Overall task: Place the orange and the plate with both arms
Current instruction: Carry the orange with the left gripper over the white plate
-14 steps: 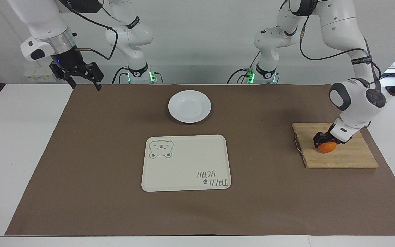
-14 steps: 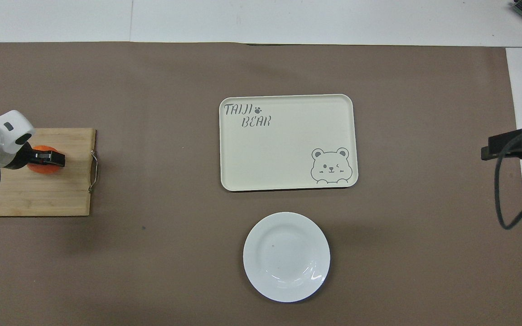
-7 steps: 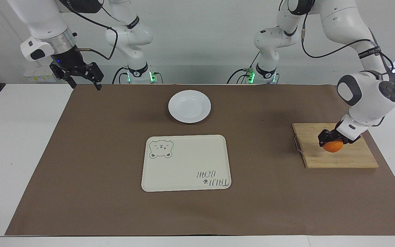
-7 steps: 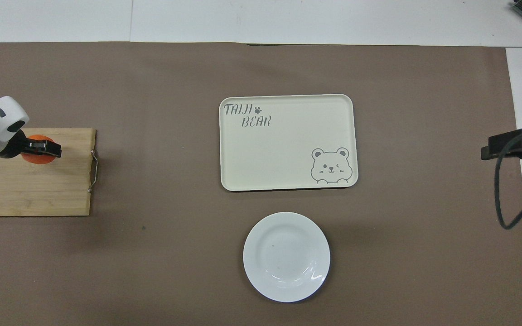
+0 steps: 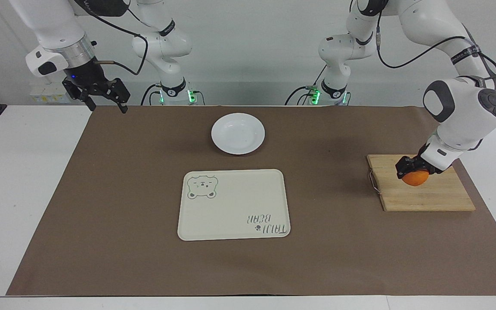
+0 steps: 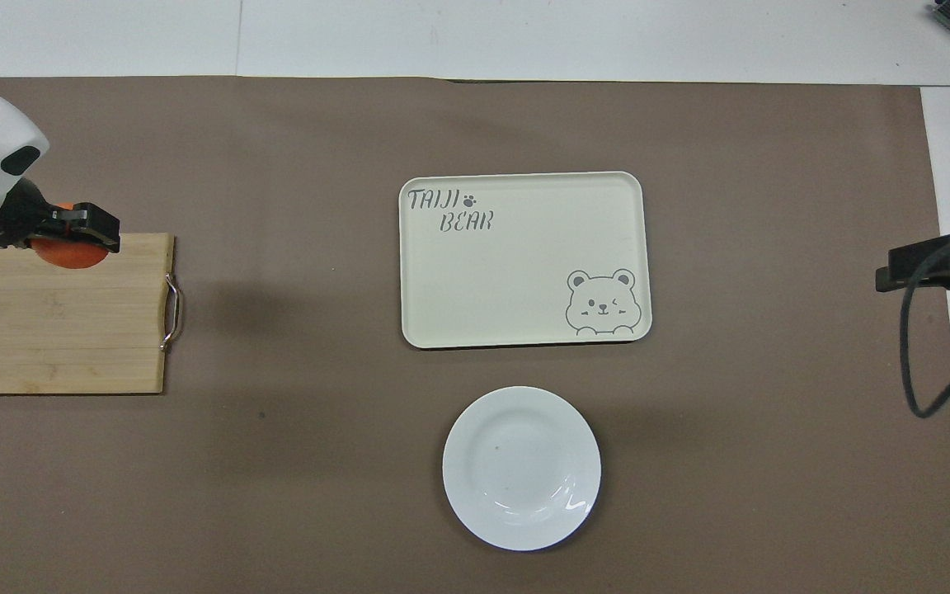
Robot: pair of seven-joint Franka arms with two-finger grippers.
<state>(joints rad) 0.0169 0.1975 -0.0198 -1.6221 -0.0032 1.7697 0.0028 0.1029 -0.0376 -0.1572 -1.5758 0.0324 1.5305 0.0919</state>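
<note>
My left gripper [image 5: 410, 169] is shut on the orange [image 5: 416, 178] and holds it in the air a little above the wooden cutting board [image 5: 429, 197]. In the overhead view the orange [image 6: 69, 256] shows under the left gripper [image 6: 72, 238], over the board's edge farther from the robots. The white plate [image 5: 238, 133] sits empty on the brown mat at mid-table, near the robots; it also shows in the overhead view [image 6: 521, 468]. My right gripper [image 5: 105, 102] is open and empty, and waits in the air over the mat's side edge at the right arm's end.
A cream tray with a bear drawing [image 5: 234, 204] lies empty at mid-table, farther from the robots than the plate; it also shows in the overhead view [image 6: 524, 260]. The cutting board [image 6: 54, 330] has a metal handle [image 6: 171, 312] facing the tray. A brown mat [image 5: 101, 206] covers the table.
My left gripper has lifted the orange off the cutting board and raised it. The right arm, plate and tray have not moved.
</note>
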